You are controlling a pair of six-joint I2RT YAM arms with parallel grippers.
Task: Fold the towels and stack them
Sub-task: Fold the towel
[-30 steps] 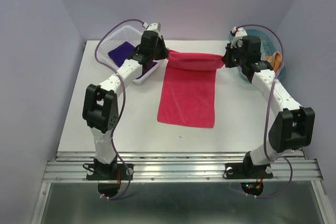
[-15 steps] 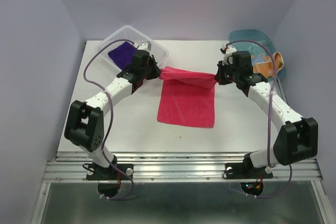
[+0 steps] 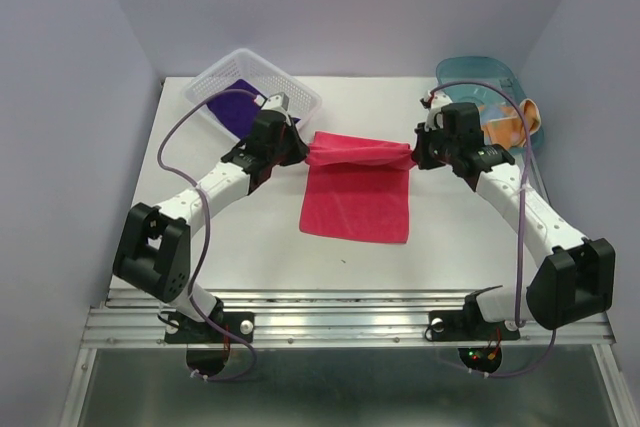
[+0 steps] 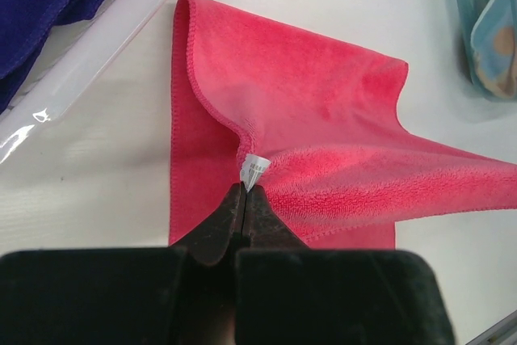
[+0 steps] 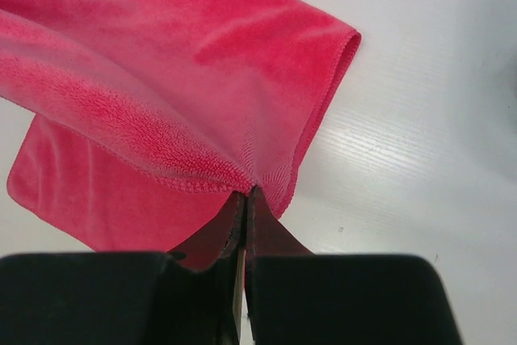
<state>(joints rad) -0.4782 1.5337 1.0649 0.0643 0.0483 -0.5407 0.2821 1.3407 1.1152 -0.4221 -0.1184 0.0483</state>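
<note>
The pink-red towel (image 3: 357,197) lies mid-table with its far edge lifted and folded toward me. My left gripper (image 3: 302,151) is shut on its far left corner, beside a small white tag (image 4: 254,170). My right gripper (image 3: 413,155) is shut on the far right corner (image 5: 250,179). The edge hangs stretched between them, above the flat part (image 4: 194,191). The dark purple towel (image 3: 228,105) lies in a white basket (image 3: 212,77) at the back left. The orange spotted towel (image 3: 505,127) lies in a blue tub (image 3: 478,69) at the back right.
The basket wall (image 4: 105,46) is close to the left gripper. The tub's rim (image 4: 477,30) shows at the far right of the left wrist view. Grey walls close in the white table (image 3: 230,237) on both sides and behind.
Both grippers have carried the towel's far edge toward the near side, over the flat part. The lifted edge now sits lower and closer to the towel's middle.
</note>
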